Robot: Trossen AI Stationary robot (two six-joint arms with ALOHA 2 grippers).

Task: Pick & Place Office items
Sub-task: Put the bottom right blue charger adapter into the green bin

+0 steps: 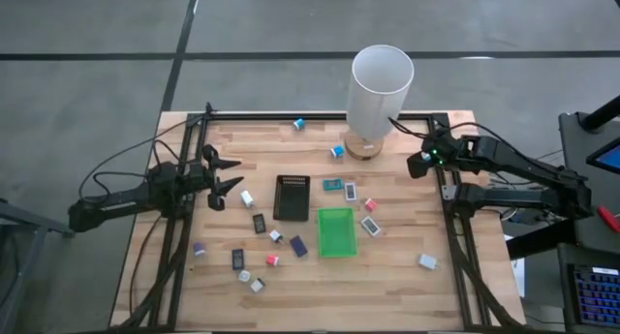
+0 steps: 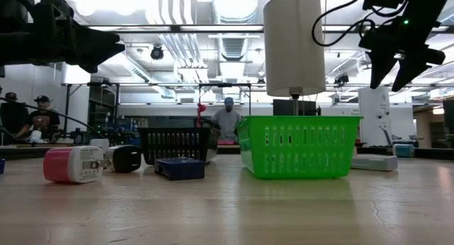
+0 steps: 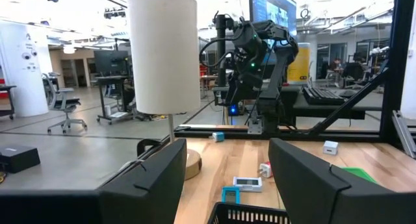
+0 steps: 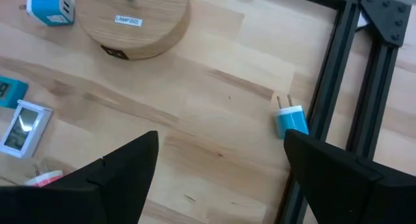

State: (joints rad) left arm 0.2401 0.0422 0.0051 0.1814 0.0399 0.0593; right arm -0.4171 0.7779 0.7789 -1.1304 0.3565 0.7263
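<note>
Many small office items (image 1: pixel 273 236) lie spread over the wooden table (image 1: pixel 387 276). They are little blocks and flat packets in white, pink-red, teal, purple and dark blue, all much smaller than the two trays.

Closest in the low view, a pink-red and white plug block (image 2: pixel 71 165) lies on its side with its metal prongs pointing at a black and white one (image 2: pixel 125 158) just beside it. A flat dark blue piece (image 2: pixel 180 167) sits near them. From above, most of the items lie around the black ribbed tray (image 1: pixel 291 197) and the bright green tray (image 1: pixel 336 231), which stand side by side in the middle. One white block (image 1: pixel 427 262) lies alone toward the right side. Farther back, two teal and white plug blocks (image 1: pixel 336 152) rest near the round wooden foot of a tall white lamp (image 1: pixel 380 87).

The left gripper (image 1: pixel 230 175) hangs over the table's left side, its claw spread wide and holding nothing. The right gripper (image 1: pixel 418 161) hangs high by the lamp, its claw wide and empty too.
</note>
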